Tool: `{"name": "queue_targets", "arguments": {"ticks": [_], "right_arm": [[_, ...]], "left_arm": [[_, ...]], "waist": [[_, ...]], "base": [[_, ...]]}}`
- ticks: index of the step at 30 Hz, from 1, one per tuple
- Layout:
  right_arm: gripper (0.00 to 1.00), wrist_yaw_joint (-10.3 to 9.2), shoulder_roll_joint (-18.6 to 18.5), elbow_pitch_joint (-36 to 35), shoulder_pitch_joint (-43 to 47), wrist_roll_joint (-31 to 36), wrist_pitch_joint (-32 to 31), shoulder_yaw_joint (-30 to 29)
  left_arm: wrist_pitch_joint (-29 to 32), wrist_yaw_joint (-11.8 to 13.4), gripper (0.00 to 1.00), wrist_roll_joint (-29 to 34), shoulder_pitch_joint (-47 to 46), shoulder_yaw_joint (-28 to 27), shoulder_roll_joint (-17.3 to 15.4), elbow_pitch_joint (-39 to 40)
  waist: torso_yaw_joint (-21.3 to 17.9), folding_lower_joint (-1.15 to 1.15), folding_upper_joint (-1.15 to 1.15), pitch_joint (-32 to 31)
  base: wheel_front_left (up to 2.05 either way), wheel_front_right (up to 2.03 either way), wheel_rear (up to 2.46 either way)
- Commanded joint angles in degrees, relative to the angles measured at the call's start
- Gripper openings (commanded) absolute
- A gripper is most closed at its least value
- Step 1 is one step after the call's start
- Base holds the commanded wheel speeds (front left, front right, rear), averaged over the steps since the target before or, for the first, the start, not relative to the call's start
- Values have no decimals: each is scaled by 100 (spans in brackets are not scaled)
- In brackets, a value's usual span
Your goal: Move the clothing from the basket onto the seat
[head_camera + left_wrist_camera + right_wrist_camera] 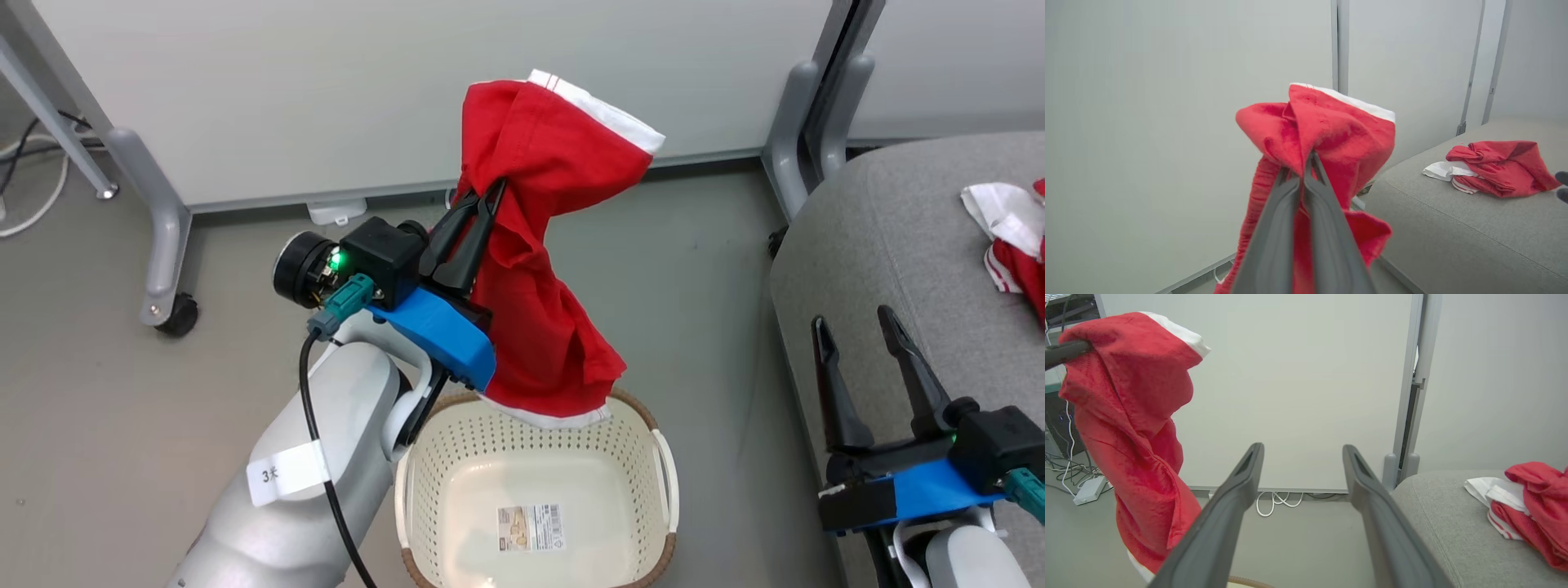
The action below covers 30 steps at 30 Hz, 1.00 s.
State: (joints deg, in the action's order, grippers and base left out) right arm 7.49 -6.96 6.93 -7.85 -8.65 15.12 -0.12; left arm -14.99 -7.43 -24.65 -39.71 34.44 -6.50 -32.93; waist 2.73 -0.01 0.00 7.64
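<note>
Right, count them off: two red garments, one basket, one seat, two grippers. The first garment point(547, 269) is up in the air, pinched by the left gripper point(487, 192), its dark fingers pressed together on a bunched fold near the top. The cloth drapes down and its white-trimmed hem hangs over the far rim of the basket point(629, 465); whether it touches the rim, I can't tell. The second garment point(1016, 245) lies crumpled on the grey seat point(890, 269), over at the right, white trim showing.

The left forearm comes up from the lower left, wrist tipped toward the pale partition panel point(408, 82). The right gripper point(853, 318) hovers low by the seat's near edge, fingers spread wide and pointing up the head view, nothing between them.

The basket sits on the grey floor point(122, 408) with a sticker point(531, 527) on its bottom. The panels stand on grey legs, one with a caster point(178, 314), and white cables point(1276, 500) loop at a panel's base.
</note>
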Motion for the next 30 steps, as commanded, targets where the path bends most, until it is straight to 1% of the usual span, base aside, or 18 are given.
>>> {"name": "queue_targets", "arguments": {"ticks": [1, 7, 13, 19, 24, 25, 27, 28, 30], "right_arm": [[100, 1, 35, 37, 155, -5, 5, 12], [100, 1, 86, 81, 393, -6, 5, 27], [100, 1, 131, 52, 393, -24, 5, 57], [100, 1, 114, 43, 243, -26, 5, 284], [100, 1, -16, 100, -28, -15, 5, 733], [100, 1, -62, 139, -206, -22, 5, 988], [100, 1, -112, 191, -399, -27, 5, 1271], [100, 1, -112, 191, -399, -27, 5, 1271], [100, 1, -156, 252, -610, -39, 5, 1543]], "left_arm": [[-29, 2, 0, 10, 96, -9, 28, 49], [-29, 2, 0, -28, 194, 102, 20, 82], [-29, 2, 0, -33, 189, 157, -16, 78], [-29, 2, 0, -37, 154, 249, 10, 73], [-29, 2, 0, -25, 55, 339, 48, 80], [-29, 2, 0, -31, 24, 381, 65, 82], [-29, 2, 0, -32, -24, 426, 81, 87], [-29, 2, 0, -32, -24, 426, 81, 87], [-29, 2, 0, -40, -83, 460, 104, 98]], "waist": [[32, 1, 0, -348], [72, 1, 0, -679], [101, 1, 0, -726], [148, 1, 0, -724], [175, 1, 0, -693], [180, 1, 0, -671], [185, 1, 0, -643], [185, 1, 0, -643], [200, 1, 0, -613]], "base": [[0, 0, 0], [0, 0, 0], [0, 0, 0], [0, 0, 0], [0, 0, 0], [0, 0, 0], [0, 0, 0], [0, 0, 0], [0, 0, 0]]}}
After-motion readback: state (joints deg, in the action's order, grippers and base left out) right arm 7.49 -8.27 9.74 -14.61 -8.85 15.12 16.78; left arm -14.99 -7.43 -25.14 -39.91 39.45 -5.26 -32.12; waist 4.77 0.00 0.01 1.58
